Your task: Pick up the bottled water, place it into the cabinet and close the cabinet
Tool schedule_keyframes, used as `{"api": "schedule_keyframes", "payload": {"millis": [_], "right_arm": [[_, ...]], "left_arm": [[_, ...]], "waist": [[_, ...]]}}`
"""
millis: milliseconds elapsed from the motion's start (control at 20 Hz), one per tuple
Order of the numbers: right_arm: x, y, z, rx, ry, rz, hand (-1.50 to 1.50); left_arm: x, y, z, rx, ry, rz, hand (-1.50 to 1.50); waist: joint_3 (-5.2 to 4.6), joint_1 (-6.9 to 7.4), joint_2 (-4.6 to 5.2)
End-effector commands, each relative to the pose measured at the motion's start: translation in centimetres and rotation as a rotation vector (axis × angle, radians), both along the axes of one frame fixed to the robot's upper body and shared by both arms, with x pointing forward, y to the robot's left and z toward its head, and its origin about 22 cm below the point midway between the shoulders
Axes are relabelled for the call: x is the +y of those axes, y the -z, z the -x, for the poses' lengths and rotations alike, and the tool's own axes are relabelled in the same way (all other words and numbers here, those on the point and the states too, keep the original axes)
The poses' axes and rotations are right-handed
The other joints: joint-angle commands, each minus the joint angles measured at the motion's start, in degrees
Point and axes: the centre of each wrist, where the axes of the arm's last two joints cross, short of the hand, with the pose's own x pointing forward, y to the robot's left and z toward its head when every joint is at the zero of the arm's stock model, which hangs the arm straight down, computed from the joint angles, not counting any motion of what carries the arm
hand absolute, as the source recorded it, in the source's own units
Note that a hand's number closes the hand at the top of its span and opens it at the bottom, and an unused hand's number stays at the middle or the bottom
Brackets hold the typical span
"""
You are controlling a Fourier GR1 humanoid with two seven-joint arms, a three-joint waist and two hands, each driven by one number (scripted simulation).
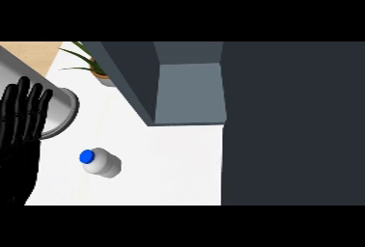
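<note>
The bottled water (pixel 100 162) stands upright on the white counter (pixel 171 164), a pale bottle with a blue cap. My left hand (pixel 21 120) rests at the left edge, fingers straight and pointing up, a short way left of the bottle and not touching it. The dark grey cabinet (pixel 187 91) stands at the upper middle with its inside shelf visible; its open door (pixel 292 125) fills the right side of the view. My right hand does not show.
A steel pot (pixel 61 113) sits at the left, partly behind my left hand. A potted plant (pixel 92 65) stands at the back left beside the cabinet. A wooden strip (pixel 32 53) runs along the top left corner.
</note>
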Motion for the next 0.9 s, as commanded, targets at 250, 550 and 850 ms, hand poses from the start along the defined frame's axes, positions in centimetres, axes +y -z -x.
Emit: {"api": "schedule_keyframes", "payload": {"millis": [250,550,850], "right_arm": [[-0.1,0.5,3.0,0.035,-0.028,0.018,-1.5],[2.2,0.0,6.2,0.166,-0.326,-0.013,-1.5],[2.4,-2.3,11.5,0.156,-0.333,-0.007,-1.5]], "left_arm": [[2.0,-0.4,-1.8,0.028,0.503,-0.006,-1.5],[5.1,0.2,-0.8,0.273,0.584,0.131,-1.5],[8.4,-2.1,-0.1,0.331,0.563,0.093,-1.5]], "waist": [[-2.57,-1.25,-0.77],[-2.48,0.08,-0.9],[-2.44,0.06,-0.89]]}}
